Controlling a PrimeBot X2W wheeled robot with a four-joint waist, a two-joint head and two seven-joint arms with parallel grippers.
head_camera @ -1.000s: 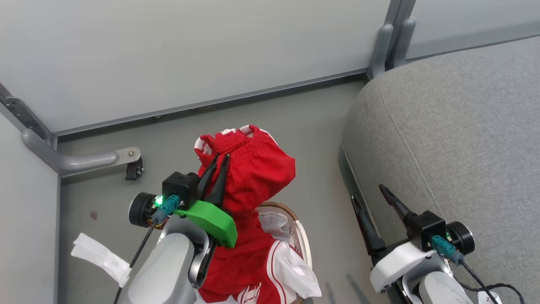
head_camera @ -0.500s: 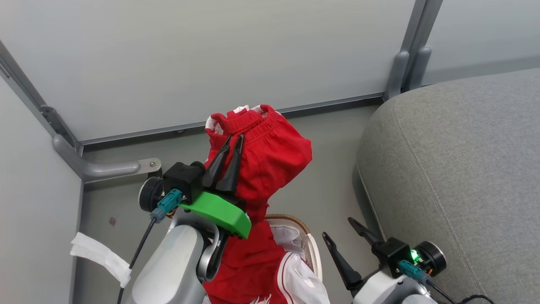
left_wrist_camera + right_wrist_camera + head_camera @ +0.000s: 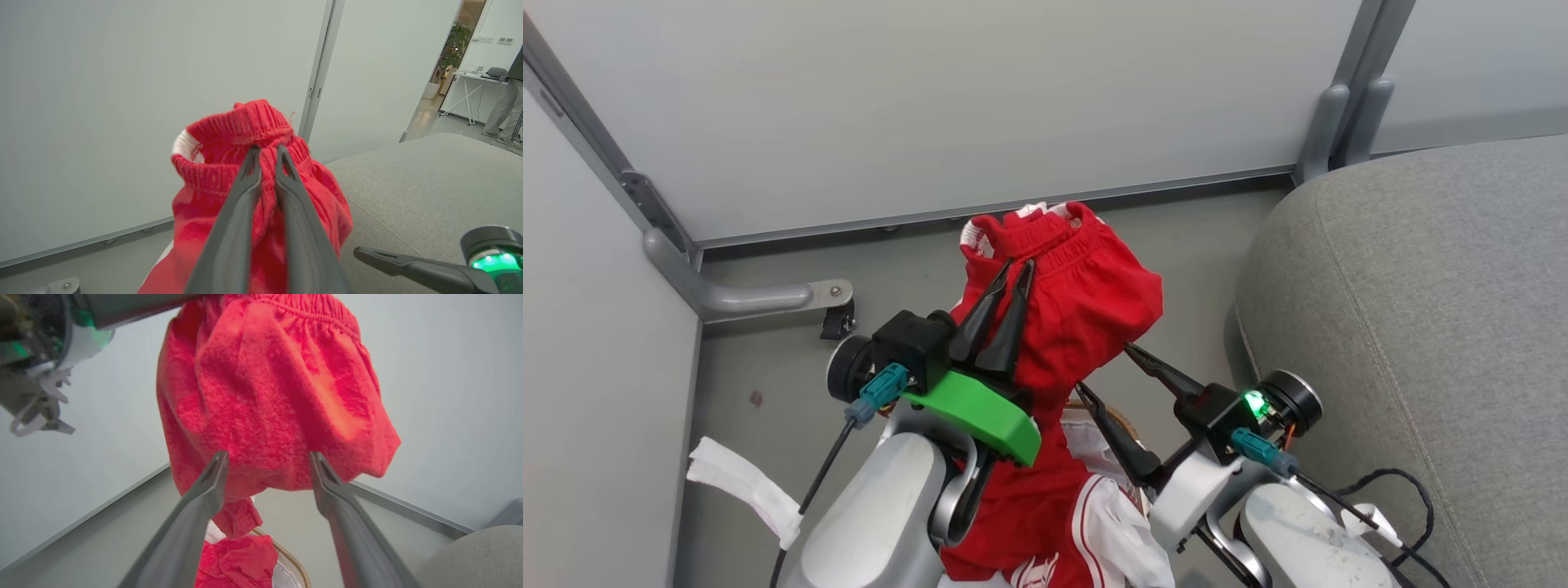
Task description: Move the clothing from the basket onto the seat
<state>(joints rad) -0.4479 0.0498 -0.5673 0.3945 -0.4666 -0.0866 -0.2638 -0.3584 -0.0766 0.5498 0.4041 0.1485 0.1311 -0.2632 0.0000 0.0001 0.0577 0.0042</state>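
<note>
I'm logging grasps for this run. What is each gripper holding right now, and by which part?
The left gripper is shut on the red shorts, pinching the gathered elastic waistband. The right gripper is open near their hanging lower part, holding nothing.

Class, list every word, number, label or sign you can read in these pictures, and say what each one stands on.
Nothing here reads clearly.
White print low on the clothing: blurred, unreadable.
White tag, lower right of head view: no legible marks.
Wall plates, top right of left wrist view: too small to read.
</note>
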